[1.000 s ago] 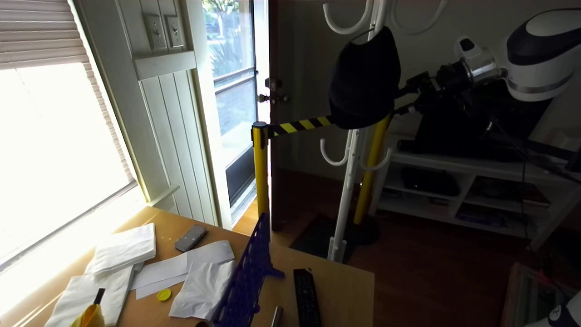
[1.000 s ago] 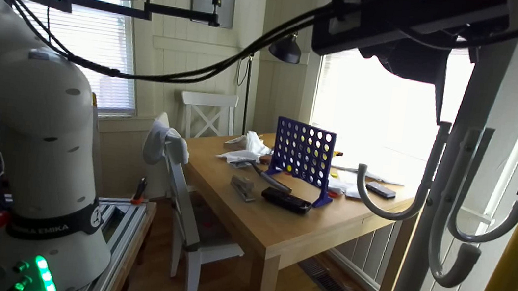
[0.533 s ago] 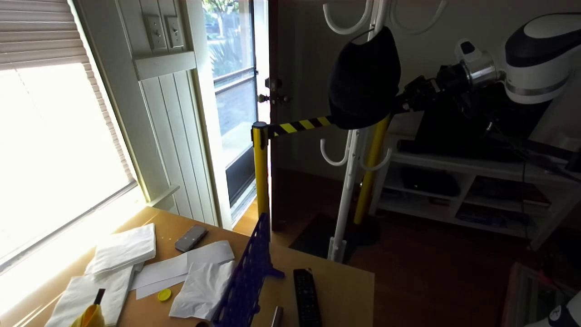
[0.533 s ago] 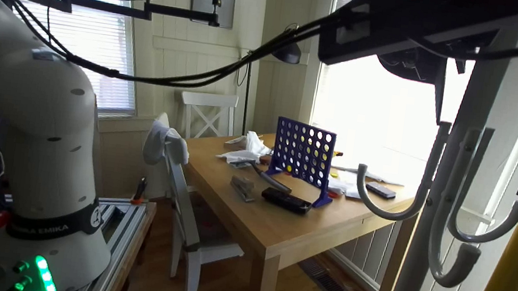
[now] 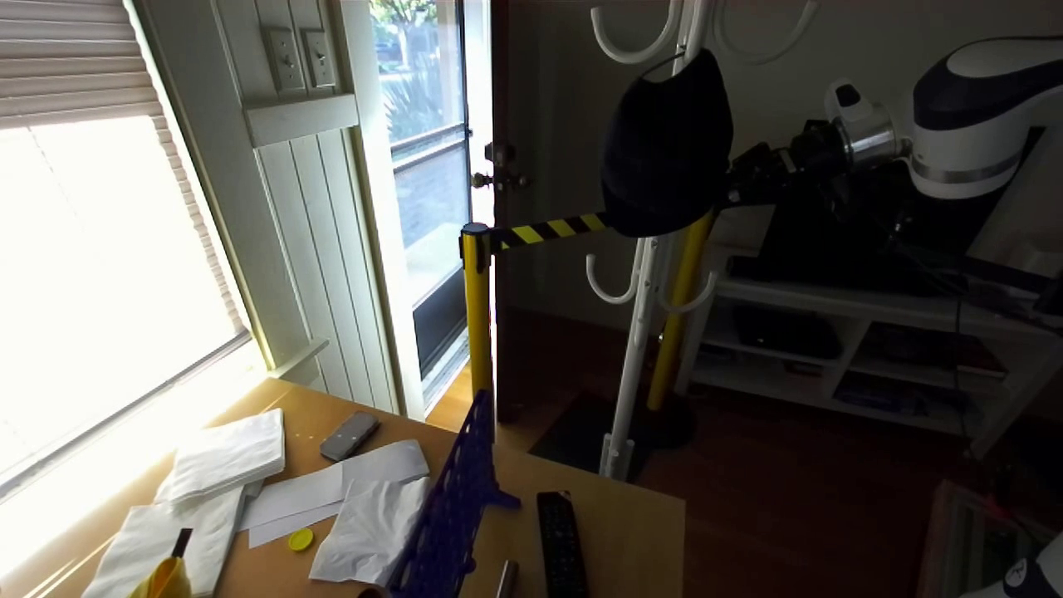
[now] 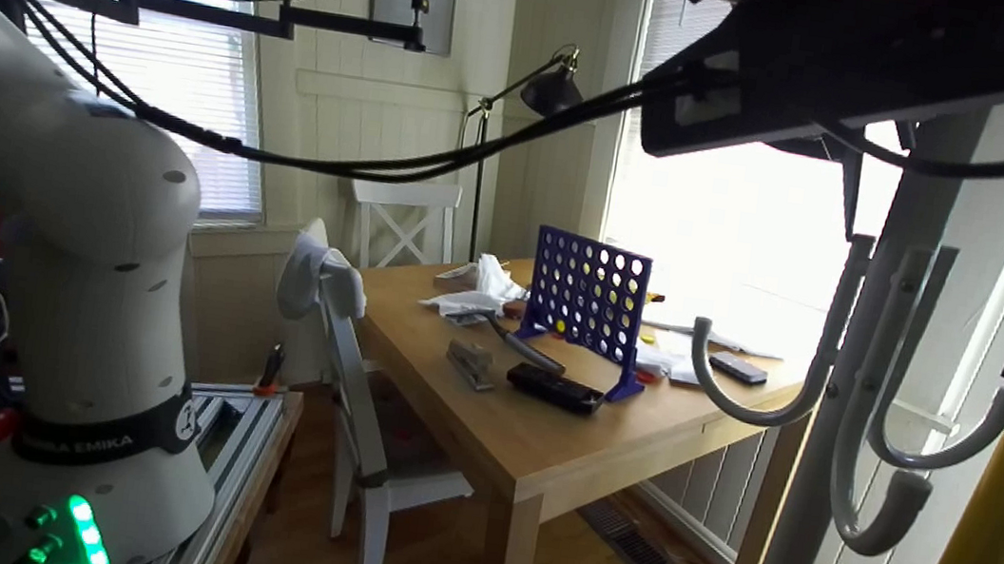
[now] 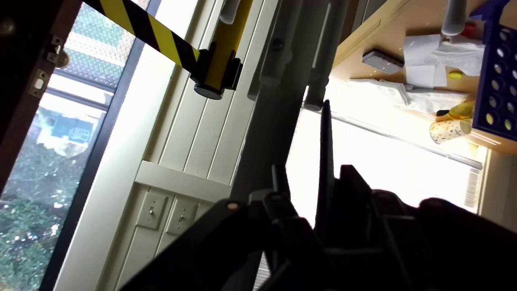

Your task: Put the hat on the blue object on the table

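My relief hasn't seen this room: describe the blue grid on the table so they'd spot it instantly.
Find the wooden table beside the bright window. On it, near a black remote and some white papers, look for the blue grid. Unlike those, it stands upright and is pierced with rows of round holes.

Your desk (image 6: 521,438) carries an upright blue game rack (image 6: 587,299), a black remote (image 6: 555,389) beside it; on the rack's other side you have white papers (image 5: 369,527), a yellow disc (image 5: 301,539) and a grey block (image 5: 350,435).
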